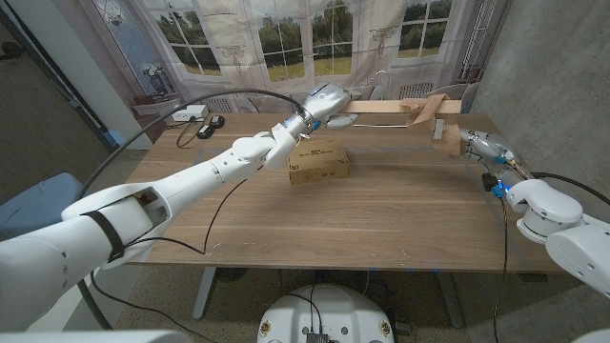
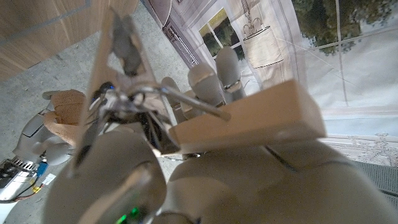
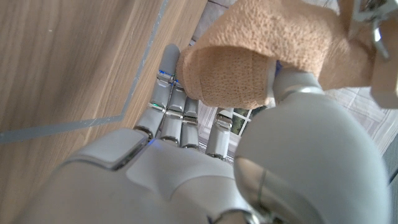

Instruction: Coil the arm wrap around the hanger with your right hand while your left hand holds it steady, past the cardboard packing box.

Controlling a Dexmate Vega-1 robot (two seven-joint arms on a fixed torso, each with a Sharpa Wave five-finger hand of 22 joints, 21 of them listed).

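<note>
— Starting near: what lies at the middle of the wooden table (image 1: 400, 214)?
— Only a cardboard packing box (image 1: 317, 161), brown, lying flat, a little toward 11 o'clock from the table's centre. Just past it, reaching in from 8 o'clock, the left arm.
— And the left hand (image 1: 324, 101)?
— Raised beyond the box, at 12 o'clock from it. Fingers (image 2: 208, 84) curled around the hanger (image 1: 396, 107) at its left end, near the metal hook (image 2: 186, 99); seen closely in the left wrist view, wood bar pressed against the palm.
— Where runs the hanger?
— Along the far edge, level, from the left hand toward 3 o'clock.
— And the arm wrap (image 1: 426, 107)?
— Tan, already turned around the hanger's right part, with a tail hanging down toward the right hand (image 1: 479, 146).
— State of that hand?
— At 2 o'clock on the table. Holding the rolled end of the wrap (image 3: 249, 62) between thumb and fingers (image 3: 180, 112); fingers fairly straight, not tightly curled.
— Farther still?
— Curtained windows (image 1: 286, 38) behind the table.
</note>
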